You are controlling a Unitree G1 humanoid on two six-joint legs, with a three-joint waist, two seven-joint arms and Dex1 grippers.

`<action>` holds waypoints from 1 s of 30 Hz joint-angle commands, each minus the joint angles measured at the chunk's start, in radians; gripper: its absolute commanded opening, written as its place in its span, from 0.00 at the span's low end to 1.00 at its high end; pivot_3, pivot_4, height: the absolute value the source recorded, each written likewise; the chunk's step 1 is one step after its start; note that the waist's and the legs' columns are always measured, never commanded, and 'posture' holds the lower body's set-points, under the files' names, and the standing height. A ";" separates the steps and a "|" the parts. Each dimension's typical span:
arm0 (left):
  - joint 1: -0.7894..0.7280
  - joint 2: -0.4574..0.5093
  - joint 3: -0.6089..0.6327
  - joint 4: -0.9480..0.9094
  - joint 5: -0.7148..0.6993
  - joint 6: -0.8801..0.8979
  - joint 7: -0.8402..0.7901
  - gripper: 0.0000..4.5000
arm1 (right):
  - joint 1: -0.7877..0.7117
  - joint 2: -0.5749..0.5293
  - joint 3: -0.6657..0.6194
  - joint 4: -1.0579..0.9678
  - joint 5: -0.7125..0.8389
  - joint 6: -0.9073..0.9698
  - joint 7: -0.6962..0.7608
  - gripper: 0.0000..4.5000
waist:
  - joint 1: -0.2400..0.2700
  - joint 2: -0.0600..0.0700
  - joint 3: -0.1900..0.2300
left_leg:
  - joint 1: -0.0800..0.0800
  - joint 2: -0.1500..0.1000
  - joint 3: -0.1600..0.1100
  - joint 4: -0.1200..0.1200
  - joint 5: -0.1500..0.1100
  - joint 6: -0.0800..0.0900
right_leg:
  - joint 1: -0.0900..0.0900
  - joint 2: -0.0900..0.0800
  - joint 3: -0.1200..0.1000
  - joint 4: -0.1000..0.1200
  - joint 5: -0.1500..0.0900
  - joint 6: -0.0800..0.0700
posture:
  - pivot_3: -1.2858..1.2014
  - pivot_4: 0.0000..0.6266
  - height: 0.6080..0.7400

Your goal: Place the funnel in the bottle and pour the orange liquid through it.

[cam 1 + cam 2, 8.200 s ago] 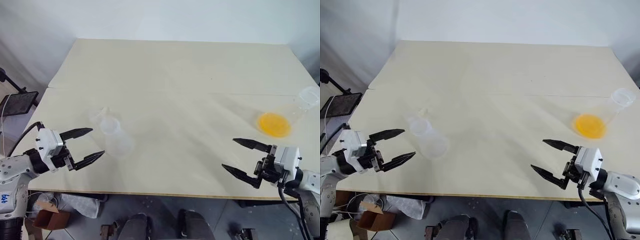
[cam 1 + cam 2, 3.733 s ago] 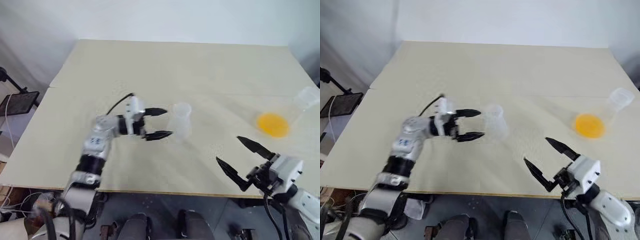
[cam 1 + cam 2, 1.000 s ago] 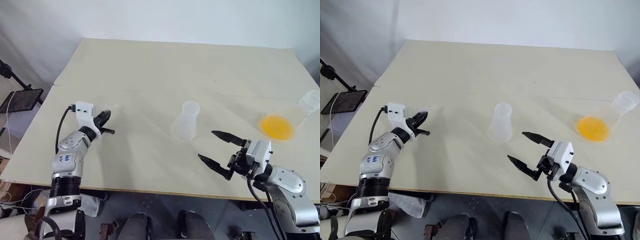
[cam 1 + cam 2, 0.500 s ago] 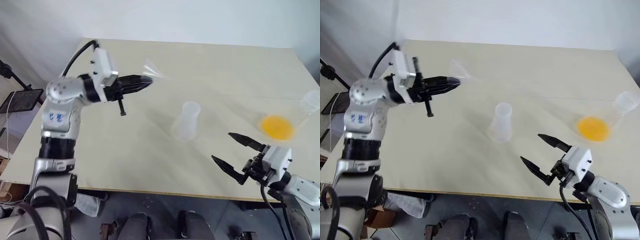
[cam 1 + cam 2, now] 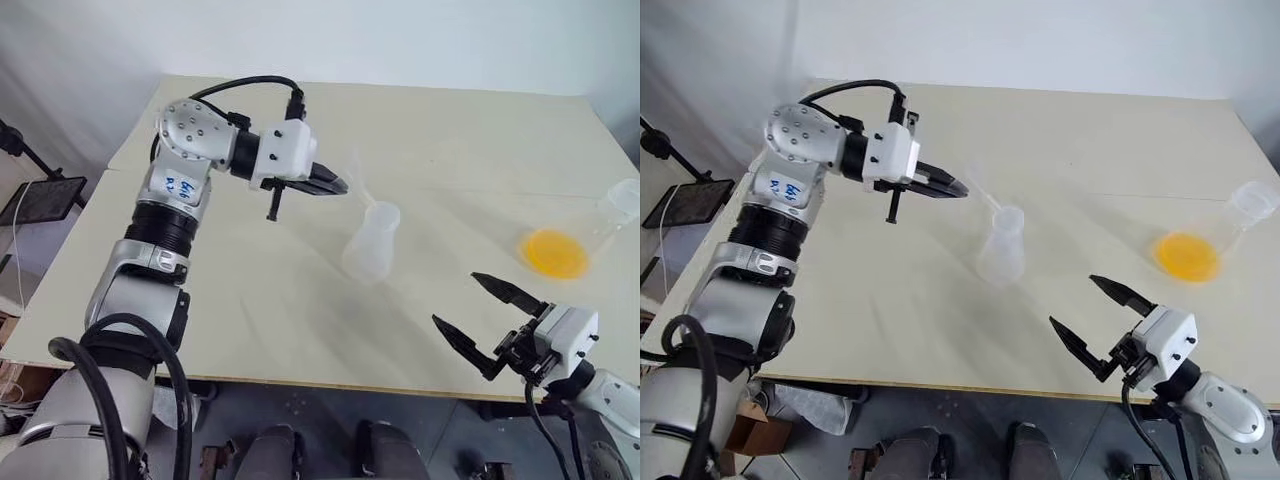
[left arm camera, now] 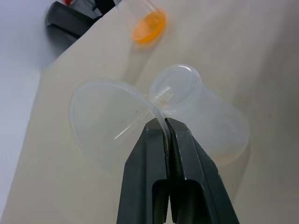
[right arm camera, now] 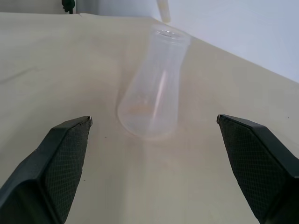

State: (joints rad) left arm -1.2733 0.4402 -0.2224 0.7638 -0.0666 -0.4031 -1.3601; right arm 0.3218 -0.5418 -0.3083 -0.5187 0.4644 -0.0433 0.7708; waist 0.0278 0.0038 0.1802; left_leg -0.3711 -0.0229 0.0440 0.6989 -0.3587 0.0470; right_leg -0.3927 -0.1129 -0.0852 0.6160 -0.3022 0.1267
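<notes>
The left gripper (image 6: pixel 166 122) is pinching the rim of the funnel (image 6: pixel 110 122), holding it tilted with its stem at the mouth of the bottle (image 5: pixel 372 242) just beyond the fingertips. The right gripper (image 5: pixel 490 320) is hovering wide open and empty, the bottle standing ahead of it and the orange liquid (image 5: pixel 549 252) lying in a flask further to its right

The clear funnel (image 6: pixel 110 122) hangs tilted in the air, pinched at its rim, its short stem reaching to the mouth of the bottle (image 5: pixel 372 243). The bottle, a clear empty conical flask, stands upright near the middle of the table. The orange liquid (image 5: pixel 548 251) pools in a larger clear flask well apart, toward the right edge.
</notes>
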 commanded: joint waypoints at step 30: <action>0.098 -0.067 0.197 -0.051 -0.257 0.263 -0.143 0.99 | 0.078 0.116 -0.118 -0.058 0.043 -0.072 -0.134 1.00 | -0.004 0.001 0.000 | 0.001 0.000 -0.001 0.000 0.000 0.001 | 0.000 0.000 0.000 0.002 0.000 0.000 | 0.52 0.24 1.00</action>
State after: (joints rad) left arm -1.2092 0.3438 -0.0863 0.7659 -0.2312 -0.2204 -1.4716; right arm 0.3791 -0.4400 -0.3544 -0.5324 0.4587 -0.0883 0.6773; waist 0.0236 0.0044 0.1798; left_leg -0.3700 -0.0226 0.0426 0.6989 -0.3586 0.0479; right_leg -0.3932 -0.1138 -0.0850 0.6192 -0.3022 0.1267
